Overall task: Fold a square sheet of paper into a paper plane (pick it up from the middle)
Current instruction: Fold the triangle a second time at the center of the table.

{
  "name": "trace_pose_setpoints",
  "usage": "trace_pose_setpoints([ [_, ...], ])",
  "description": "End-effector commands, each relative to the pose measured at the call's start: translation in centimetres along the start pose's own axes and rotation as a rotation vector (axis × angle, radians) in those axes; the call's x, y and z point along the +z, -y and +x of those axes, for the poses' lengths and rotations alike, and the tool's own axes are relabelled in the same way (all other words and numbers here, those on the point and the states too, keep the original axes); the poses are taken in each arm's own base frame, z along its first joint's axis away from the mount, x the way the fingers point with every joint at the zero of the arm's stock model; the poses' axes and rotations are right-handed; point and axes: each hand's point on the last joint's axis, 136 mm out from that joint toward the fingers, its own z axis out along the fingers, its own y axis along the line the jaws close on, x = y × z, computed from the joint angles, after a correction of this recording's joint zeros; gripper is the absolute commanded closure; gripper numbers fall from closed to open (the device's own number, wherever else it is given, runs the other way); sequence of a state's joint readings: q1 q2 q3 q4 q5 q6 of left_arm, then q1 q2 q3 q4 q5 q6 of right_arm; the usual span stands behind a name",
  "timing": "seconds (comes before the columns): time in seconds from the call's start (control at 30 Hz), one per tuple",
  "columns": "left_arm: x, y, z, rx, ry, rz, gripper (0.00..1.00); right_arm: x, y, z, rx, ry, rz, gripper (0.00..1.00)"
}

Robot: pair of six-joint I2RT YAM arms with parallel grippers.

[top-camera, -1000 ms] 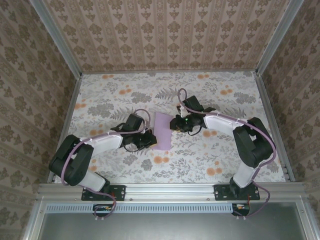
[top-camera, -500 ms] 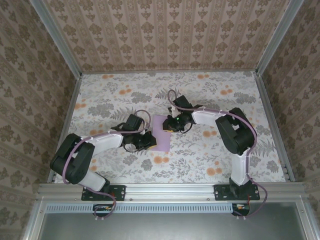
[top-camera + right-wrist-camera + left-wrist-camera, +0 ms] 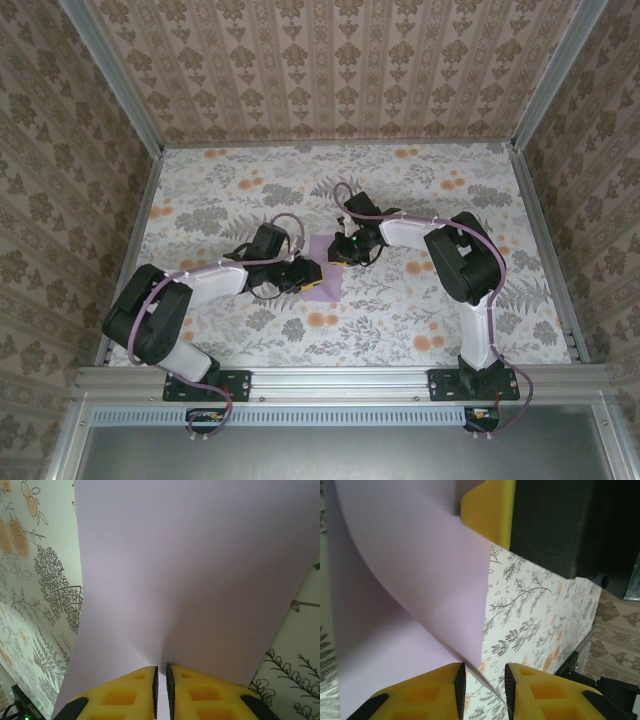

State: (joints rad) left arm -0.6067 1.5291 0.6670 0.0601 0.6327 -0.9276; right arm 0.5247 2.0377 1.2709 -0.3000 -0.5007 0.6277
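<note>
The right tool (image 3: pixel 161 674) rests on the square sheet of paper (image 3: pixel 190 570), which curves up from the worktop (image 3: pixel 535 605). The left tool (image 3: pixel 484 675) stands slightly open at the sheet's edge.

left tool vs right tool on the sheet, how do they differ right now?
Left tool: jaws parted, table showing through the gap. Right tool: jaws nearly together, resting on the square sheet of paper. Left tool meets the sheet from the left, right tool from the far right. Both have yellow fingers.
</note>
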Motion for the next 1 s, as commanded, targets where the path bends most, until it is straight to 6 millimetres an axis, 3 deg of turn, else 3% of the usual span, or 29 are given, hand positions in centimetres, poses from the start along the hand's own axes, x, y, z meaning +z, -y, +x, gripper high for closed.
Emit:
trace_pose_setpoints([
  [0.0, 0.4, 2.4, -1.4, 0.020, 0.009, 0.085, 0.66, 0.8, 2.1, 1.2, 0.035, -0.047, 0.087, 0.83],
  [0.23, 1.4, 2.0, -2.0, 0.016, 0.006, 0.075, 0.53, 0.3, 1.3, 1.1, 0.031, -0.044, 0.052, 0.82],
  [0.33, 1.8, 1.5, -2.0, 0.006, 0.003, 0.064, 0.52, -1.0, -0.1, 0.4, 0.018, -0.014, -0.002, 0.80],
  [0.57, 2.1, 0.1, -1.8, -0.020, 0.004, 0.031, 0.66, -4.8, -2.2, -0.1, -0.013, 0.066, -0.080, 0.68],
  [0.8, 2.1, -0.2, -1.5, -0.027, -0.003, 0.023, 0.77, -5.3, -2.6, 2.4, -0.036, 0.033, -0.164, 0.62],
  [0.97, 2.1, -0.6, -1.9, -0.025, 0.022, 0.001, 0.80, -4.8, -2.3, 3.6, -0.040, -0.006, -0.185, 0.62],
])
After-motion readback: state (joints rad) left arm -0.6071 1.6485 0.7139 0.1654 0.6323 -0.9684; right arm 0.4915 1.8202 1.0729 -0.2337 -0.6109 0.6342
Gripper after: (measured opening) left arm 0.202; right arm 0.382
